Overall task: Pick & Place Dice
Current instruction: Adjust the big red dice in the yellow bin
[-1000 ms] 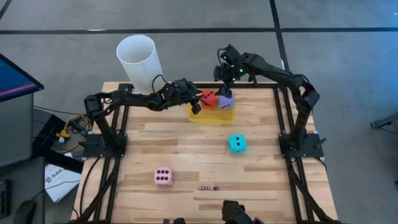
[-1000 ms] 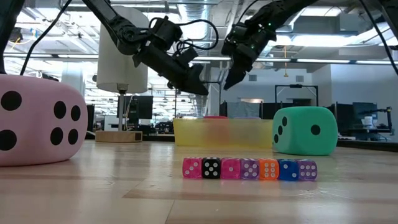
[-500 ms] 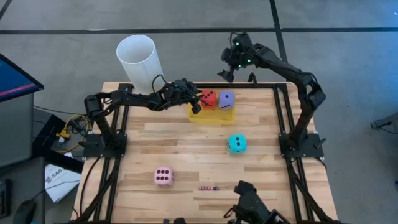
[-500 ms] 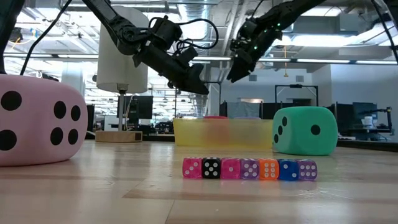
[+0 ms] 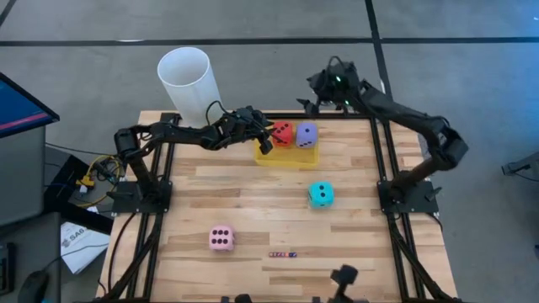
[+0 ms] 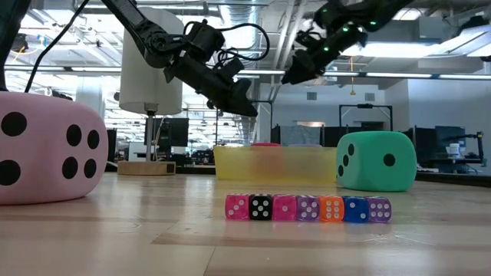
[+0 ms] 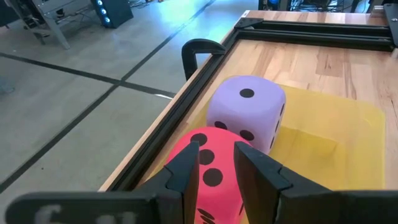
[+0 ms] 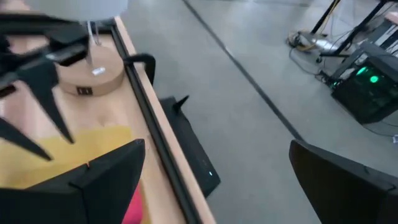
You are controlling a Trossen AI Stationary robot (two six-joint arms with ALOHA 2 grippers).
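The red die (image 5: 283, 133) and the purple die (image 5: 306, 133) sit side by side in a yellow tray (image 5: 286, 157) at the table's far edge. The cyan die (image 5: 320, 194) rests on the table right of centre, and the pink die (image 5: 221, 238) lies near the front left. My left gripper (image 7: 216, 168) hovers just above the red die (image 7: 211, 180), over the tray's left end, with a narrow gap between its fingers and nothing in it. My right gripper (image 5: 316, 94) hangs wide open, high up (image 6: 295, 73) beyond the table's far edge, holding nothing.
A tall white cylinder (image 5: 187, 80) stands on a wooden disc at the far left corner. A row of tiny dice (image 6: 307, 208) lies near the front edge. A black frame rail (image 7: 205, 81) runs along the far edge behind the tray.
My right gripper has risen from just over the purple die, drawn back past the table's far edge and tipped up from pointing steeply down to a shallower downward slant. It has stayed wide open. The purple die stays in the tray.
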